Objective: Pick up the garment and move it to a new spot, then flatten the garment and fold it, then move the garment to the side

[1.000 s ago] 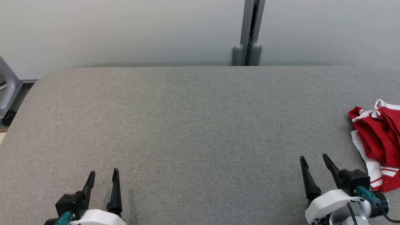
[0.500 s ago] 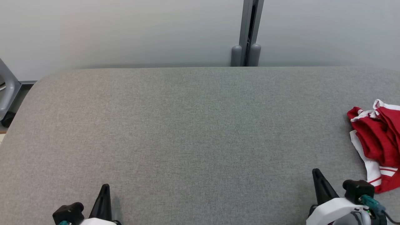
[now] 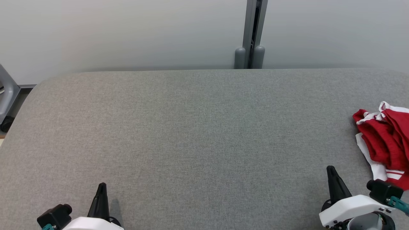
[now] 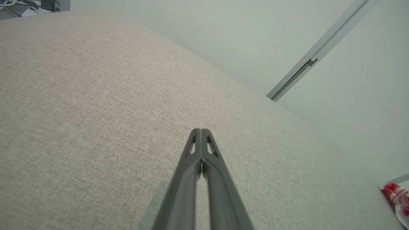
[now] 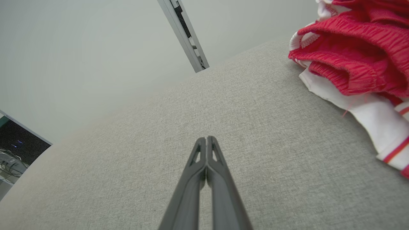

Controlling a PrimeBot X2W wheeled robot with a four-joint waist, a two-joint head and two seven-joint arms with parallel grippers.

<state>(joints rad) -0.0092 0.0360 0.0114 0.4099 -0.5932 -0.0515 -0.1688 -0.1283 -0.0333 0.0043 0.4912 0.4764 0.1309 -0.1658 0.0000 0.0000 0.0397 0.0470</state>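
Observation:
The garment point(image 3: 383, 140) is a crumpled red and white piece lying at the right edge of the grey padded table point(image 3: 198, 127). It also fills the upper right of the right wrist view as the garment point(image 5: 354, 60), and shows small at the far right in the left wrist view as the garment point(image 4: 396, 196). My right gripper point(image 3: 331, 171) is at the lower right, shut and empty, a short way left of and nearer than the cloth. My left gripper point(image 3: 102, 187) is at the lower left, shut with nothing in it. In each wrist view the gripper point(image 4: 200, 131) and gripper point(image 5: 206, 139) have their fingers pressed together over bare fabric.
A pale wall runs behind the table, with a grey vertical post point(image 3: 252, 35) at its middle. A grey frame part point(image 3: 8, 95) stands off the table's left end. A dark screen and cables point(image 5: 16, 147) show beyond the table's left end.
Both grippers closed from open to shut, with nothing taken hold of. Both drew back toward the bottom edge. The camera has shifted slightly.

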